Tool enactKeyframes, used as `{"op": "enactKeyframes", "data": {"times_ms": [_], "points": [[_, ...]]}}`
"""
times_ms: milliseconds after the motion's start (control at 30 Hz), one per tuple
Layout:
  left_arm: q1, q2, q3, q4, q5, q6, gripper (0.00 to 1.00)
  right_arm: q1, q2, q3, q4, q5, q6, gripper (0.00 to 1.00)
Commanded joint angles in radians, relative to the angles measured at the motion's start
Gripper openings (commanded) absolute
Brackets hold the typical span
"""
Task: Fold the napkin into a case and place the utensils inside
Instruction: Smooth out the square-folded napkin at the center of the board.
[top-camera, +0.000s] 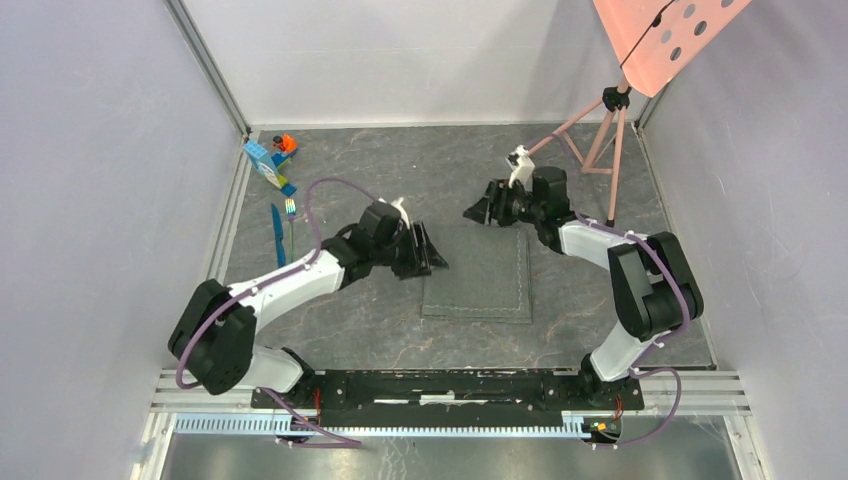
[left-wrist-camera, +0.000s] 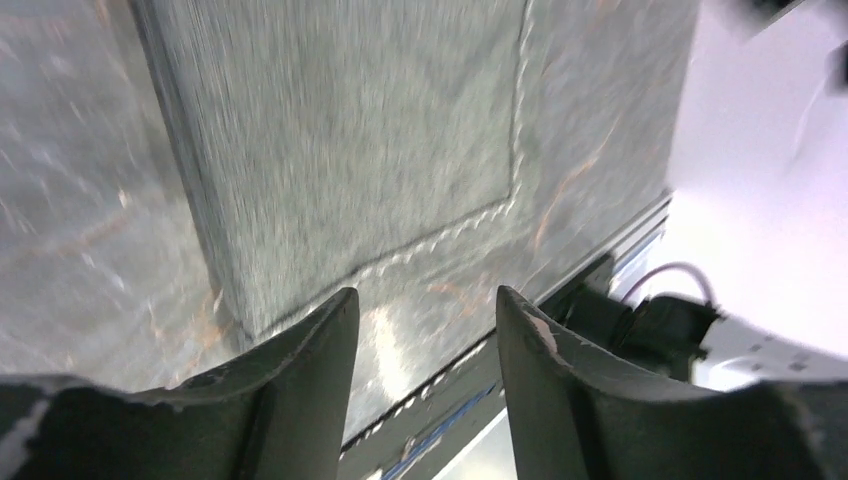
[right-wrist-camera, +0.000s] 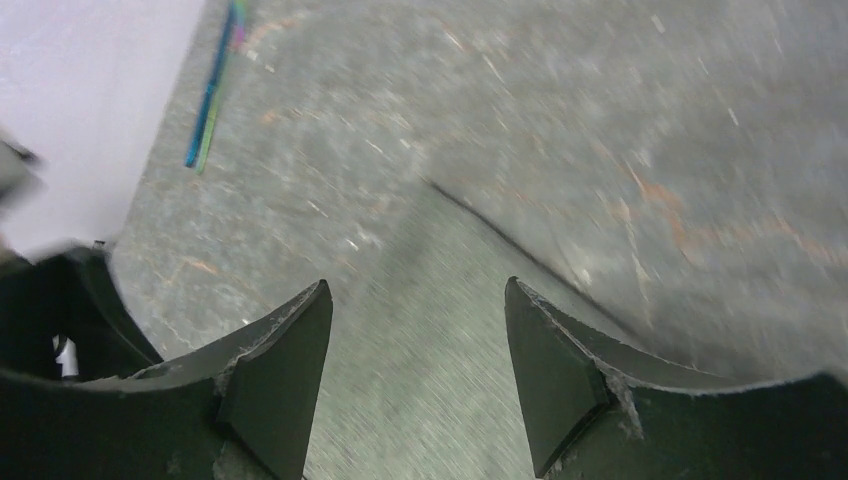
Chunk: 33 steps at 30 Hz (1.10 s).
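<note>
Both jaws spread, nothing held: left gripper (top-camera: 432, 254) at the napkin (top-camera: 478, 282) left edge, right gripper (top-camera: 481, 213) above its far edge, probably staged for the next fold. Napkin flat between them, near-square, no clear long axis. Knife (top-camera: 277, 236) and fork (top-camera: 291, 222) parallel, well outboard of left gripper, pointing near-to-far.

Table top (top-camera: 380, 335) is dark grey stone-look stuff with rusty veins, boxed in on three sides by plain pale walls (top-camera: 95, 150). There's a metal corner post (top-camera: 212, 70) back left and a ribbed metal rail (top-camera: 420, 424) along the near edge. Back right, a pink board with holes (top-camera: 668, 35) sits on a pink tripod (top-camera: 614, 100). Light's soft and even.
</note>
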Motion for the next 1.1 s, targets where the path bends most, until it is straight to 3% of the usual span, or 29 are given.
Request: {"op": "enactKeyframes", "data": {"times_ms": [0,333,600,833,1067], "points": [[0.099,0.086,0.119,0.07,0.031,0.043,0.62,-0.052,0.013,-0.085,0.031,-0.045,-0.011,0.7],[0.165,0.491,0.404,0.187,0.091,0.05,0.64,-0.162,0.075,-0.18,0.176,-0.116,0.047,0.7],[0.243,0.651,0.406,0.173,0.062,0.03,0.65,-0.249,0.134,-0.216,0.207,-0.108,0.038,0.69],[0.259,0.606,0.343,0.152,0.061,0.083,0.64,-0.294,0.056,-0.19,-0.002,0.03,-0.109,0.7],[0.206,0.394,0.353,0.046,0.055,0.163,0.66,-0.268,-0.162,-0.175,-0.186,0.121,-0.17,0.71]]}}
